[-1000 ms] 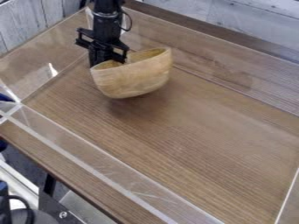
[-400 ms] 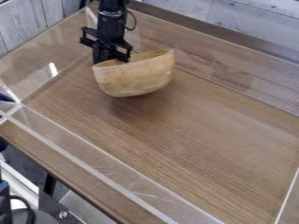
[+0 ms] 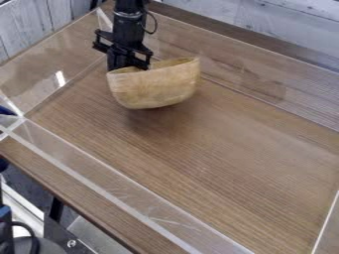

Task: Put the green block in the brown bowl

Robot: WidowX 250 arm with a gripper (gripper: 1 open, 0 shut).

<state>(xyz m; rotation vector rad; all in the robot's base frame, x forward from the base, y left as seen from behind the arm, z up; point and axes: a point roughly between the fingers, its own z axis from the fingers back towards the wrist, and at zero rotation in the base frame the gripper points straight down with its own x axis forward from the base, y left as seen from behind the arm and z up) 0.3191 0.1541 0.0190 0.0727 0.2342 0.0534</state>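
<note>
The brown bowl point(image 3: 159, 87) sits tilted on the wooden table at the back left, its right rim raised higher than its left. My gripper point(image 3: 129, 65) points down at the bowl's left rim, black fingers together and touching or just inside the rim. It is shut. I cannot tell whether it pinches the rim. The green block does not show in this view; the gripper and the bowl's wall hide the bowl's inside.
Clear plastic walls point(image 3: 40, 149) stand around the wooden table point(image 3: 212, 159) on all sides. The black arm point(image 3: 127, 12) rises from the gripper toward the top edge. A grey wall lies behind.
The bowl has shifted slightly to the right and its right rim stands a little lower. The gripper has stayed at the left rim.
</note>
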